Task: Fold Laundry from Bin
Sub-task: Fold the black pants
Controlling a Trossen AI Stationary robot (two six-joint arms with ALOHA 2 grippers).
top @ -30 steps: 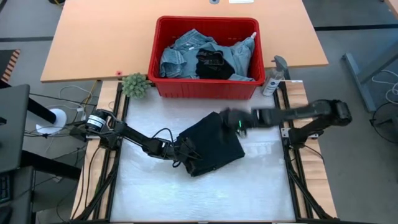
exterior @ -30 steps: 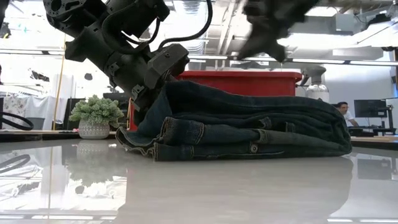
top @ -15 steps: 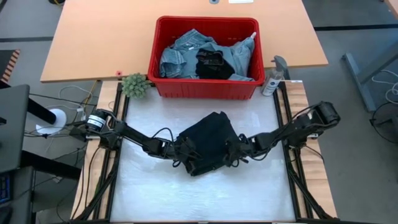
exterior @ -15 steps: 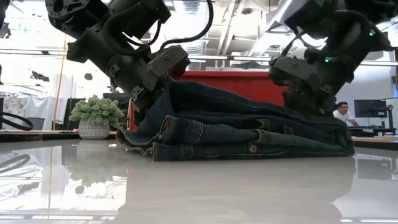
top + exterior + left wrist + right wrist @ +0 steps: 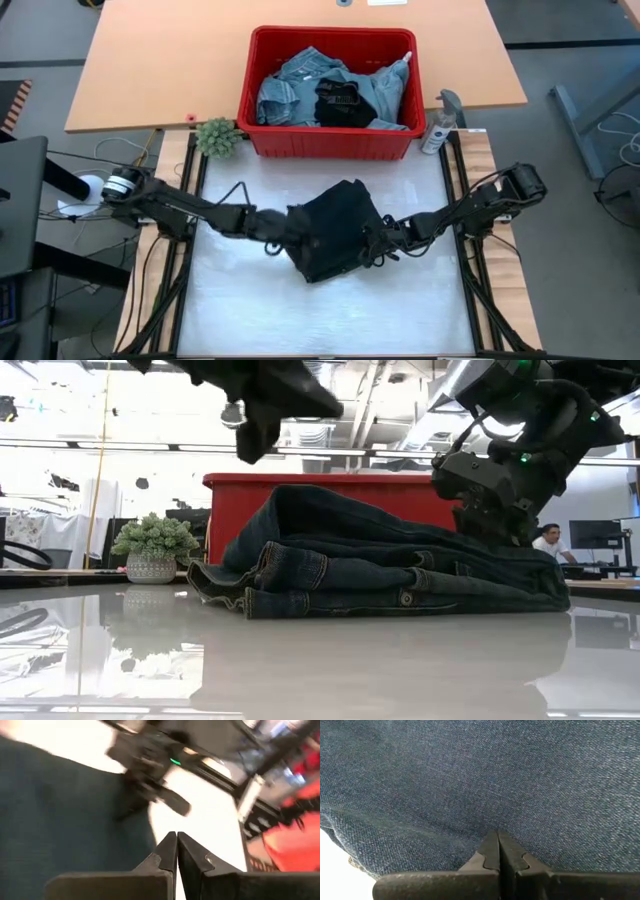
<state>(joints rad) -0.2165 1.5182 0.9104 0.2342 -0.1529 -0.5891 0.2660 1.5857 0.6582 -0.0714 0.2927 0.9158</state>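
Observation:
Dark blue folded jeans [image 5: 335, 230] lie flat on the white table [image 5: 250, 310], several layers thick in the low view [image 5: 400, 570]. My left gripper [image 5: 250, 445] hangs shut in the air above the jeans' left end [image 5: 292, 222] and touches nothing; its wrist view shows the shut fingertips [image 5: 176, 840] against the white table, just beside the cloth. My right gripper [image 5: 374, 243] is shut and rests on the jeans' right part [image 5: 500, 535]. The red bin [image 5: 330, 150] at the far side holds more laundry [image 5: 300, 85], light blue denim and a black piece. My right gripper presses its shut fingertips [image 5: 495, 840] onto the top layer of the jeans [image 5: 485, 795], near their right end. The fingers slant down from the table's right side. The jeans stay flat on the table under them.
A small green plant [image 5: 218, 136] stands left of the bin and a spray bottle [image 5: 440, 122] right of it. The near half of the table is bare white surface. A person [image 5: 548, 540] sits in the room beyond the table.
My right gripper has come down from above the jeans onto their right part and then stayed there. My left gripper, shut throughout, has risen straight up off the jeans' left end and tipped nearer to level. The jeans have kept their place and shape.

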